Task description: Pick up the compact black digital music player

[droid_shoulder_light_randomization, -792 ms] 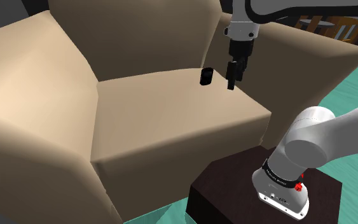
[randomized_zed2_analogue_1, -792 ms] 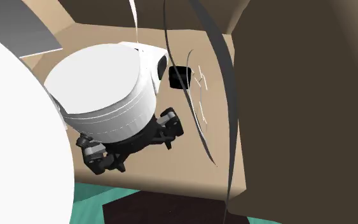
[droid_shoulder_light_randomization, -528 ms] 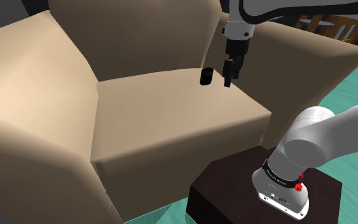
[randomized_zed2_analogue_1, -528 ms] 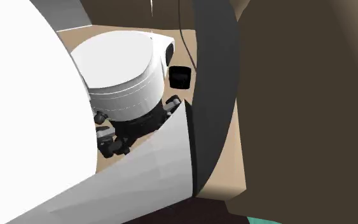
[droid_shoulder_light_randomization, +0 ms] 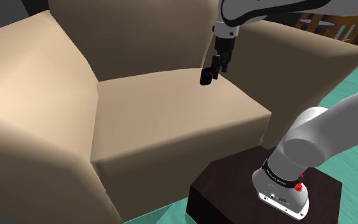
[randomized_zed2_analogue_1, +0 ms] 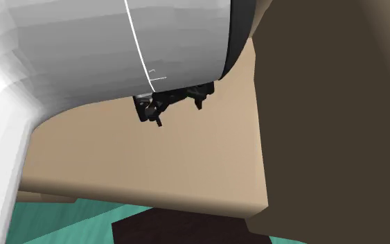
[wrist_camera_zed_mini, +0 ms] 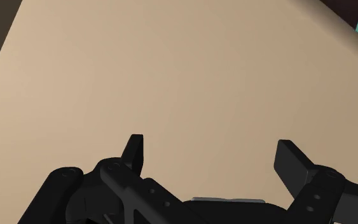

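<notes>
The small black music player (droid_shoulder_light_randomization: 204,77) stands on the beige seat cushion (droid_shoulder_light_randomization: 171,114), near the backrest. My black gripper (droid_shoulder_light_randomization: 217,65) hangs just to the shoulder view's right of it and slightly higher, close beside its top. In the wrist view the gripper (wrist_camera_zed_mini: 212,151) is open, the fingers (wrist_camera_zed_mini: 135,150) stand well apart, and only bare cushion lies between them. In the second exterior view the gripper (randomized_zed2_analogue_1: 177,105) pokes out beneath the arm's large white body, which covers the player there.
A beige armchair surrounds the seat, with a tall backrest (droid_shoulder_light_randomization: 133,38) and thick armrests (droid_shoulder_light_randomization: 31,102) on both sides. The dark stand (droid_shoulder_light_randomization: 222,191) sits in front of the cushion's edge on a teal floor (droid_shoulder_light_randomization: 355,89). A wooden chair (droid_shoulder_light_randomization: 336,25) stands behind.
The gripper has moved toward the shoulder view's left, from the cushion's side edge to right beside the player. In the second exterior view the arm has swung across and now covers the player.
</notes>
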You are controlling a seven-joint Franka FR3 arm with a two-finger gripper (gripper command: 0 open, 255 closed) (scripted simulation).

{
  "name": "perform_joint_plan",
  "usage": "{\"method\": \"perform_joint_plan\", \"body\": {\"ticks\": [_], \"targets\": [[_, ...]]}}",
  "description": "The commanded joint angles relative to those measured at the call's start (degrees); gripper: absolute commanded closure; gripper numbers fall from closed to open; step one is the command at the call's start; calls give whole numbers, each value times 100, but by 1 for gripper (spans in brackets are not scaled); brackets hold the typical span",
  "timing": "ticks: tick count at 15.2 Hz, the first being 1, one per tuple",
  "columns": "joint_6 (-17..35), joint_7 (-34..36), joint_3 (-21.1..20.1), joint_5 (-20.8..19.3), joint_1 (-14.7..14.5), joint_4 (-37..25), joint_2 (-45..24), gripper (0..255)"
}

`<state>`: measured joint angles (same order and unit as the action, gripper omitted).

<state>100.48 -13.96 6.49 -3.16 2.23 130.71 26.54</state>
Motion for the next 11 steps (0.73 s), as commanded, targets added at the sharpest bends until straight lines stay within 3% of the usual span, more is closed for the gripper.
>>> {"method": "perform_joint_plan", "body": {"ticks": [1, 9, 11], "targets": [[277, -152, 134, -40, 49, -212, -391, 0], [904, -647, 513, 77, 180, -1418, -1873, 0], [1005, -678, 531, 95, 192, -1436, -1973, 0]]}}
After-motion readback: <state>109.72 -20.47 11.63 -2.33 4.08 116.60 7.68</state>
